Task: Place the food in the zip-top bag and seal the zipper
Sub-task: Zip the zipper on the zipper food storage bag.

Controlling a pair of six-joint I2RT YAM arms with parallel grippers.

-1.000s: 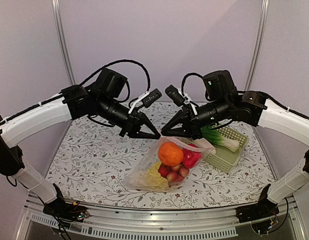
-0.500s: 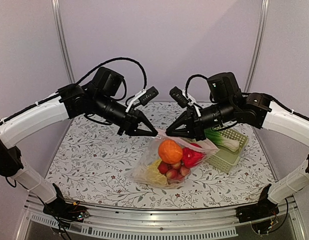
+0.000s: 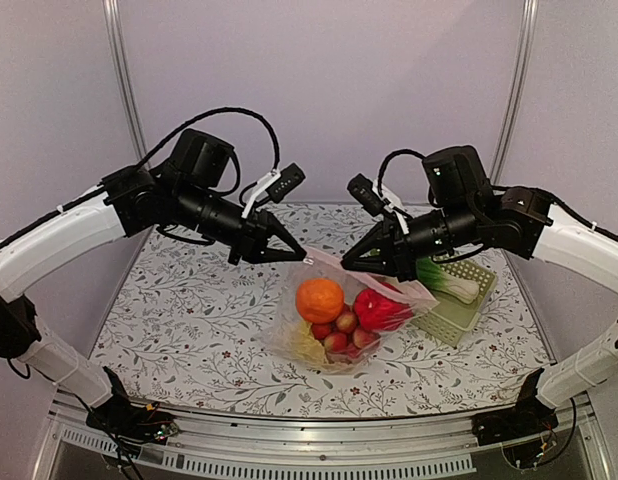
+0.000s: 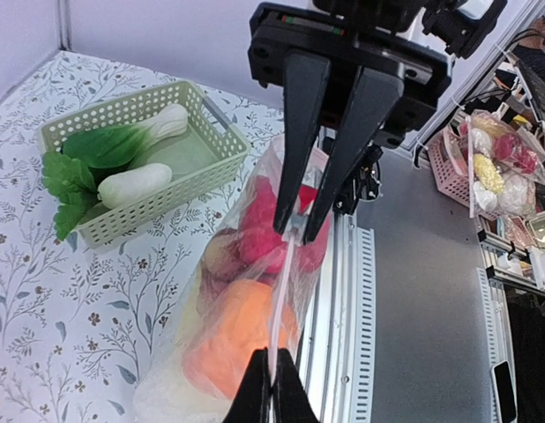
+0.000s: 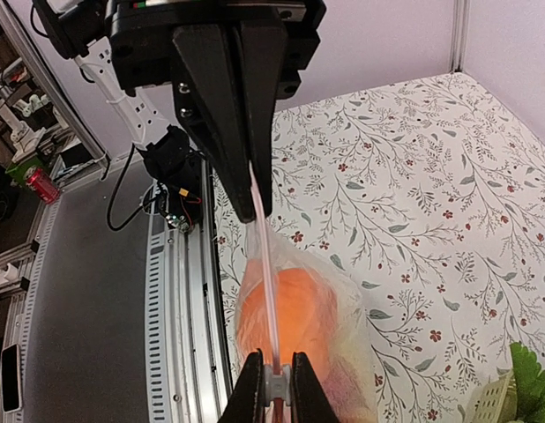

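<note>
The zip-top bag [image 3: 334, 300] hangs between my two grippers and holds the food: an orange [image 3: 319, 298], a round red fruit [image 3: 379, 310], small red-pink fruits [image 3: 339, 330] and the yellow-white cabbage [image 3: 304, 347]. My left gripper [image 3: 304, 257] is shut on one end of the zipper [image 3: 326, 260]. My right gripper [image 3: 347, 265] is shut partway along it. The strip runs taut between them. In the left wrist view my gripper [image 4: 272, 352] pinches the zipper [image 4: 286, 282] above the orange [image 4: 237, 339]. In the right wrist view my gripper [image 5: 276, 352] clamps the zipper [image 5: 269, 291].
A pale green slotted basket [image 3: 451, 318] stands right of the bag and holds green-and-white leafy toy vegetables [image 3: 444, 275]. It also shows in the left wrist view [image 4: 211, 123]. The table's metal front rail [image 3: 319, 440] runs along the near edge.
Both grippers have drawn slightly apart, pulling the strip taut. The bag has lifted from lying slanted to hanging more upright, and the orange has shifted left.
</note>
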